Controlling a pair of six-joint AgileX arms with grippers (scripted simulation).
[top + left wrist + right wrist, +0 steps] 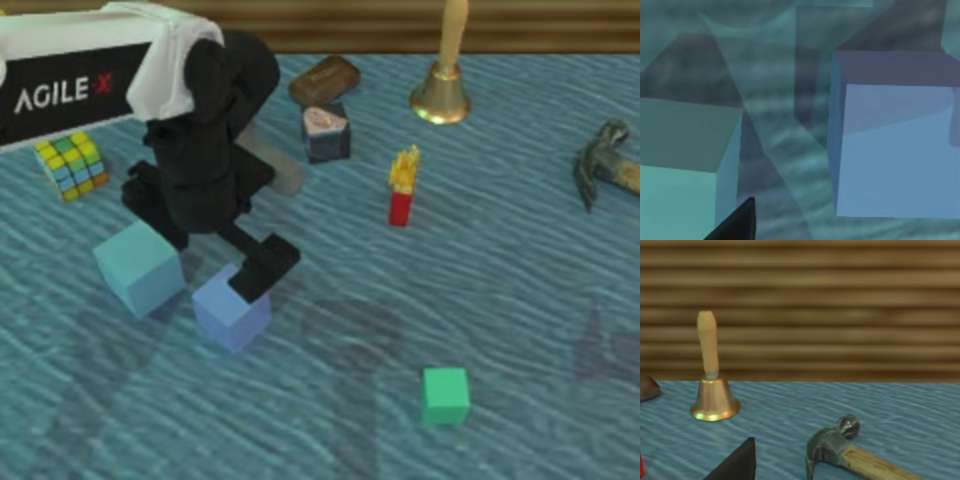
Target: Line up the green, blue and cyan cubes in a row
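On the table's [520, 300] left side the cyan cube [138, 266] sits just beside the blue cube [232, 306], a narrow gap between them, with the left gripper [262, 268] low over the blue cube's top; whether its fingers are spread or closed on that cube cannot be told. The green cube [445, 394] lies well apart to the right, near the front edge. The right gripper is out of the top view, its wrist camera facing a brass bell [713, 399] and a hammer [840, 447].

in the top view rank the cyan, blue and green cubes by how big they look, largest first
1. cyan cube, largest
2. blue cube, partly hidden by the left gripper
3. green cube, clearly smallest
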